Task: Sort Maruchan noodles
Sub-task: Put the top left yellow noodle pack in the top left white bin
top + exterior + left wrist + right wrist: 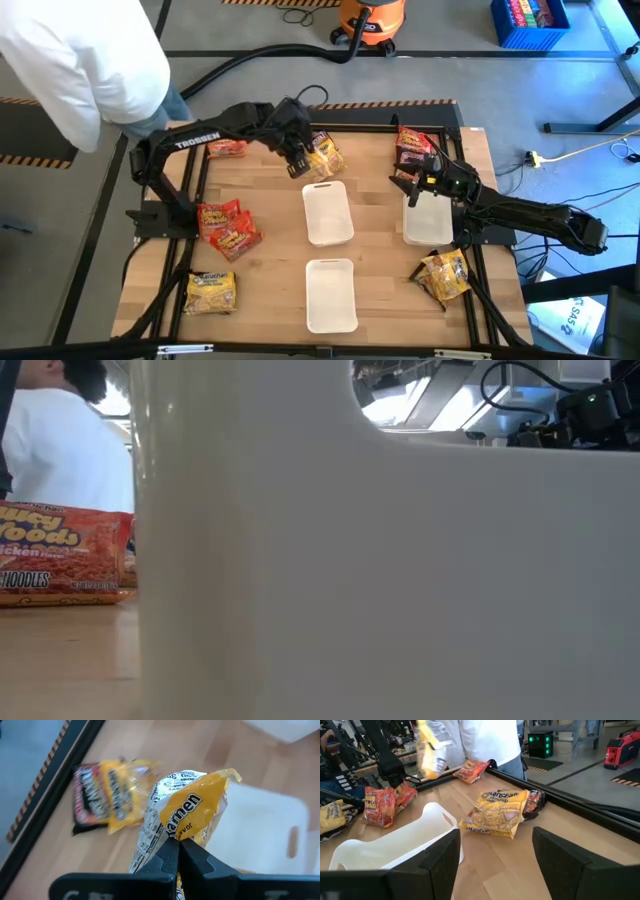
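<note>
- High view: the left gripper [301, 163] hangs above the far middle of the pale wooden table [270, 262], its fingers pinched together on a crinkly yellow plastic ramen packet [325, 158] that dangles by one edge.
- Left wrist view: the yellow ramen packet [187, 815] is caught only by a thin fold between the dark fingertips [170, 857], so the carry should stay slow and level; a jerk could probably shake it loose.
- Just below it lies the upper middle white rectangular plastic tray [327, 211]. If that is its bin, I would centre the packet over the tray floor before letting go, so it does not drape over the rim.
- The right gripper [414, 183] sits at the far edge of the right-hand white tray [428, 223], jaws spread wide and holding nothing; in the right wrist view a flat yellow packet on a maroon one [496, 812] lies straight ahead of it on the wood.
- Other packets: red ones [228, 226] on the left side, one yellow [211, 292] at the near left corner, one yellow [444, 274] near the right edge, red and maroon ones [413, 146] at the far right.
- Open room: bare wood between the trays and the left-hand packets. A third white tray [331, 293] takes up the near middle.
- Edges: the black frame rail [193, 181] borders the table, and a person in a white coat [80, 60] stands at the far left corner, so keep swings inward.
</note>
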Available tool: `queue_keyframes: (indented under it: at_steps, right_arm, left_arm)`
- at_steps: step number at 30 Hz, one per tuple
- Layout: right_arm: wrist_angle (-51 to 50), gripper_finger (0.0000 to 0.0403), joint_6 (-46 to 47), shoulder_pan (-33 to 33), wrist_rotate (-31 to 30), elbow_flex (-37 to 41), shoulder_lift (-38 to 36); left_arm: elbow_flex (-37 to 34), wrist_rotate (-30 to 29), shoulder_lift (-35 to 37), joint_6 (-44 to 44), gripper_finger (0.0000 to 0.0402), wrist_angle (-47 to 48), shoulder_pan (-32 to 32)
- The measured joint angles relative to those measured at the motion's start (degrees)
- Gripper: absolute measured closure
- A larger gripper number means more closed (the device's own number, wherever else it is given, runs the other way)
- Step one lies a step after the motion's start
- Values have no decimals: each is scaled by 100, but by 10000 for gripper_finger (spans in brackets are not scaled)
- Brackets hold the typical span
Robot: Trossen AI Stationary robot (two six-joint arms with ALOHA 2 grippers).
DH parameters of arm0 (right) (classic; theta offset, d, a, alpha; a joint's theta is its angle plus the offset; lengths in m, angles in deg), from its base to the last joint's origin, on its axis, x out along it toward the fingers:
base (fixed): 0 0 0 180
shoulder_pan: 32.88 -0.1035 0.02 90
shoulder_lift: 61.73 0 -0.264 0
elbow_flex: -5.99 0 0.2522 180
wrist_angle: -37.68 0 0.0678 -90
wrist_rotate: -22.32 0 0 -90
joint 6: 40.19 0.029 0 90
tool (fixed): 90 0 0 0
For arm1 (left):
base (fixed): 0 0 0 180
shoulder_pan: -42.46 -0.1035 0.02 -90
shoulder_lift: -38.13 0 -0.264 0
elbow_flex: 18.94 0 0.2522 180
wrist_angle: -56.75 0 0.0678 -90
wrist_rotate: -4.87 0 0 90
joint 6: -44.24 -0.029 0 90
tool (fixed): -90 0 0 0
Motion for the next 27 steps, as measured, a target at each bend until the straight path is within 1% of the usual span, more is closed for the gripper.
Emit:
queue_keyframes:
  at_steps: [6,17,20,22,27]
  right_arm:
    - [-2,171,0,0,0,0,-2]
    - [-67,171,-2,0,-2,-2,-2]
    - [-61,171,-4,2,-2,-2,-2]
    - [-63,171,-3,0,0,-2,-2]
    - [-120,171,-4,2,0,-4,-2]
  left_arm:
    - [0,-146,-63,422,401,-291,425]
    - [0,-526,-590,1261,401,-580,1060]
    - [0,-630,-724,1471,401,-570,1178]
    - [0,-815,-818,1582,401,-570,1237]
    - [0,-1013,-1017,1773,401,-551,1258]
